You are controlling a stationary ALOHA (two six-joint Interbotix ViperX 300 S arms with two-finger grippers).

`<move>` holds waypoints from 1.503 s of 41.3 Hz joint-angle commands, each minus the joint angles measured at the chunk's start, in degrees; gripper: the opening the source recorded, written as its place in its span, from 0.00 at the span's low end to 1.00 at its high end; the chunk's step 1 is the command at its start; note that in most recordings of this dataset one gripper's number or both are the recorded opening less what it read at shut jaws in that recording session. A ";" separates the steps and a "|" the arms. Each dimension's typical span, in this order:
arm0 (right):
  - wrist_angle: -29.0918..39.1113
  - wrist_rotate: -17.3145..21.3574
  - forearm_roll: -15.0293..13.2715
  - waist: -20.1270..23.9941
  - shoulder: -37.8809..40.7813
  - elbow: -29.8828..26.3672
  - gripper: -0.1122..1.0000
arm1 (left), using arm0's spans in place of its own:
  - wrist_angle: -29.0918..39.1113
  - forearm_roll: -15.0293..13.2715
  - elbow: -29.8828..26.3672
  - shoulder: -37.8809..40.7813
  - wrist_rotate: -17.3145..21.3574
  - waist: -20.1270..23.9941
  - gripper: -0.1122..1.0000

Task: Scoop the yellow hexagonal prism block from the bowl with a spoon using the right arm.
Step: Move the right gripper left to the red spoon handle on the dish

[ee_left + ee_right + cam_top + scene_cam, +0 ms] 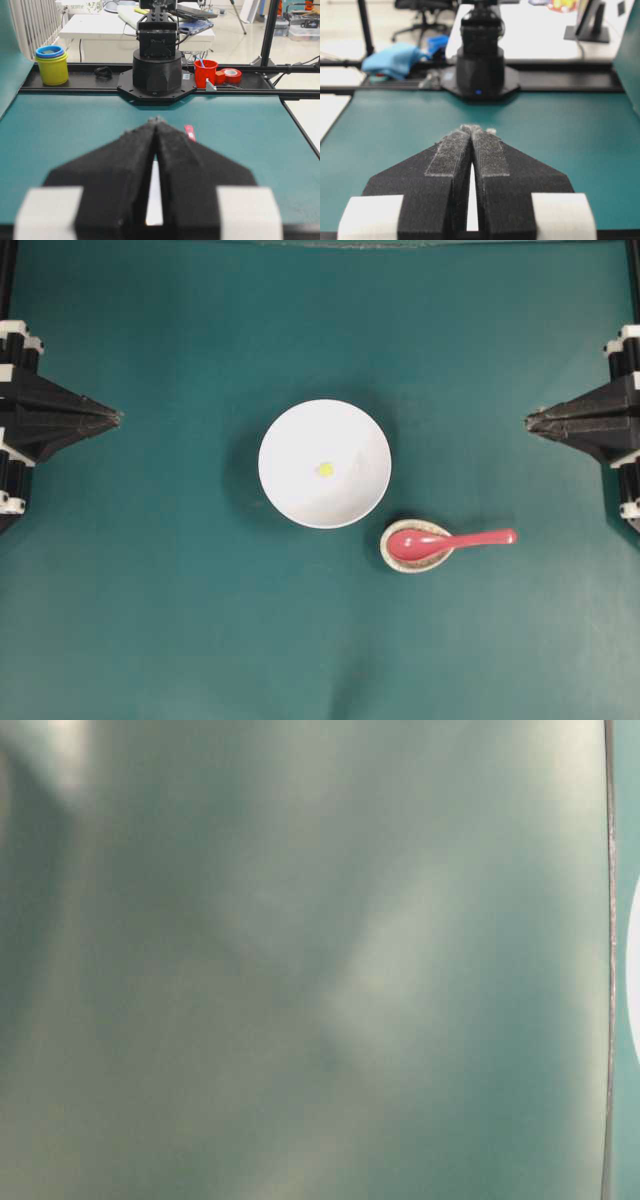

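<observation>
two arms parked at the table's edges, dishes untouched in the middle.

the left gripper (118, 417) at 9 o'clock and the right gripper (528, 421) at 3 o'clock both have their fingers pressed together, tips meeting, pinching nothing. the bowl (290, 432) sits mid-table with the yellow hexagonal prism block (325, 469) on its floor. at the bowl's 4 o'clock, just beside it, the spoon (450, 540) lies with its scoop in a small speckled rest (388, 548), handle pointing toward 3 o'clock.

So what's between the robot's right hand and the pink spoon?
Nothing. In the overhead view only bare green table lies between the shut right hand and the spoon, whose handle points toward that side.
</observation>
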 commanded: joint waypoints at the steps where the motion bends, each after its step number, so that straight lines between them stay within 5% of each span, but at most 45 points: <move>1: 0.09 -0.35 0.00 -0.44 0.35 -1.41 0.10 | 0.88 0.44 -1.23 0.97 -0.44 0.00 0.10; 8: 6.33 -0.44 0.00 -0.53 1.67 -3.69 0.10 | 1.32 0.44 -1.23 0.97 -0.44 0.09 0.10; 20: 7.56 -0.53 0.00 -0.53 2.72 -4.22 0.11 | 1.93 0.53 -1.32 0.97 -0.18 0.00 0.10; 41: 8.79 0.88 0.18 -0.35 6.33 -3.69 0.59 | 3.34 0.53 -1.32 0.97 0.18 0.09 0.10; 62: 2.37 3.87 1.93 6.15 22.68 -3.43 0.61 | 3.34 0.44 -1.41 0.79 0.18 0.09 0.10</move>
